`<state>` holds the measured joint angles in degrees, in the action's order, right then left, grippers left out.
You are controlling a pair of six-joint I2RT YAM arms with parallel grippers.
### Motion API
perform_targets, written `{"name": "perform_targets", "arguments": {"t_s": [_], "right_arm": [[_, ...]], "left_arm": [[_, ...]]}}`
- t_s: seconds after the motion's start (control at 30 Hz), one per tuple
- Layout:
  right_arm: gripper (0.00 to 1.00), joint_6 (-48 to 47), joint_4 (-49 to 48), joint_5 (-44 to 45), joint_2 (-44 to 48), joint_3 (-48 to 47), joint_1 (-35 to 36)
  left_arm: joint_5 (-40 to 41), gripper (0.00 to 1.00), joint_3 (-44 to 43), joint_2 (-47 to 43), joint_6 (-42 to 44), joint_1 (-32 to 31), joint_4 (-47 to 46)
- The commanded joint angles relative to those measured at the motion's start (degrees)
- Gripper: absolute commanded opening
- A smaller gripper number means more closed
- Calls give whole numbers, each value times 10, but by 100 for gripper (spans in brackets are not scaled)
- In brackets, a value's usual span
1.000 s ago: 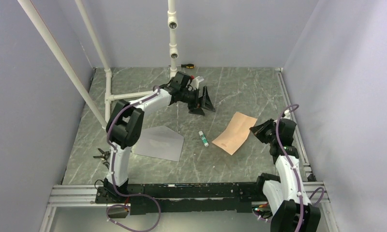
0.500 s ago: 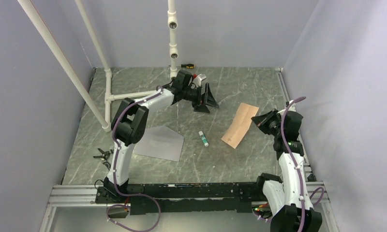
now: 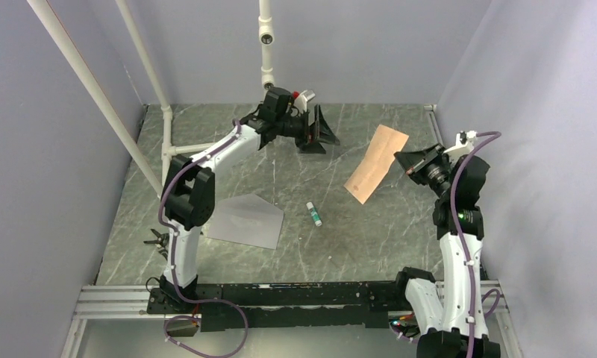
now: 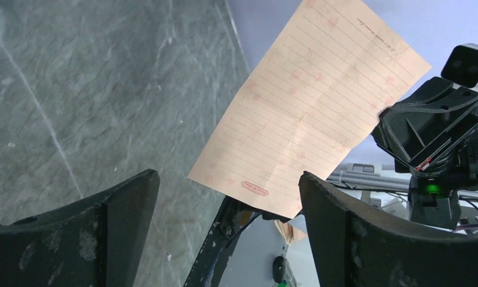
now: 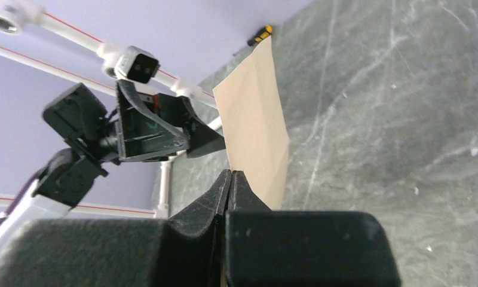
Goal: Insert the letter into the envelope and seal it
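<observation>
- The right gripper (image 3: 404, 158), pressed together, pinches one edge of the tan letter (image 3: 376, 162) and holds it in the air above the tabletop (image 3: 355, 246).
- The left gripper (image 3: 327, 136) is spread wide, facing the letter without touching it.
- The grey envelope (image 3: 245, 221) lies flat on the left side of the tabletop, near a small tube (image 3: 313, 213).

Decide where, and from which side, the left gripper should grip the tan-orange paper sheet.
Probably the free long edge of the tan-orange paper sheet, from the left: the right gripper pinches the opposite edge, holding it aloft, so the left gripper can straddle it.
</observation>
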<state>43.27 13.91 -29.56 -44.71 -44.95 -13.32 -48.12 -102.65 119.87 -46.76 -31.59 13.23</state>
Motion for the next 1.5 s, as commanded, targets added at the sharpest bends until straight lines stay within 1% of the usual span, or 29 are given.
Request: {"name": "perform_targets", "arguments": {"t_s": [0.0,0.07,0.13,0.27,0.37,0.5,0.53,0.6,0.63,0.77,0.8,0.83,0.9,1.0,1.03,1.07,1.1,1.23,1.37,1.4,1.43,1.47], "right_arm": [[0,29,-18,-26,13,-61,-1],[0,48,-27,-38,10,-78,-1],[0,70,-41,-51,8,-88,-1],[0,128,-99,-62,15,-89,-1],[0,148,-111,-73,9,-101,0],[0,181,-133,-86,4,-104,1],[0,191,-136,-90,2,-102,2],[0,208,-163,-97,1,-97,3],[0,215,-176,-101,0,-95,4],[0,237,-202,-112,-4,-89,6],[0,239,-205,-113,-5,-89,7],[0,241,-208,-115,-5,-89,9],[0,246,-212,-118,-7,-88,11],[0,246,-212,-117,-10,-87,16],[0,243,-208,-116,-11,-87,17],[0,240,-198,-113,-13,-89,17],[0,236,-190,-109,-13,-91,17],[0,229,-169,-101,-21,-100,17],[0,228,-171,-110,-26,-101,18],[0,227,-181,-117,-26,-100,18],[13,219,-182,-119,-25,-100,18],[35,203,-173,-115,-23,-103,19]], "left_arm": [[-15,93,-20,-53,-69,5,-86],[-24,93,-18,-56,-107,4,-123],[-33,93,-12,-54,-154,4,-190],[-19,93,15,-37,-254,-4,-364],[-15,93,2,-13,-306,-4,-427],[-38,93,-37,20,-377,-13,-502],[-45,93,-47,24,-388,-19,-510],[-55,93,-60,25,-378,-30,-484],[-55,93,-58,18,-362,-36,-466],[-29,93,-41,-17,-266,-42,-338],[-22,93,-40,-23,-244,-42,-319],[-21,93,-41,-26,-241,-42,-314],[-32,93,-45,-23,-267,-43,-350],[-62,92,-60,-6,-351,-44,-461],[-70,89,-64,0,-379,-44,-501],[-73,84,-67,-1,-396,-44,-536],[-77,75,-67,-6,-402,-44,-543],[-86,40,-51,-46,-354,-44,-498],[-81,4,-26,-77,-307,-43,-445],[-79,3,-22,-81,-298,-43,-436],[-78,3,-19,-85,-292,-44,-431],[-77,3,-16,-89,-287,-43,-426]]}}
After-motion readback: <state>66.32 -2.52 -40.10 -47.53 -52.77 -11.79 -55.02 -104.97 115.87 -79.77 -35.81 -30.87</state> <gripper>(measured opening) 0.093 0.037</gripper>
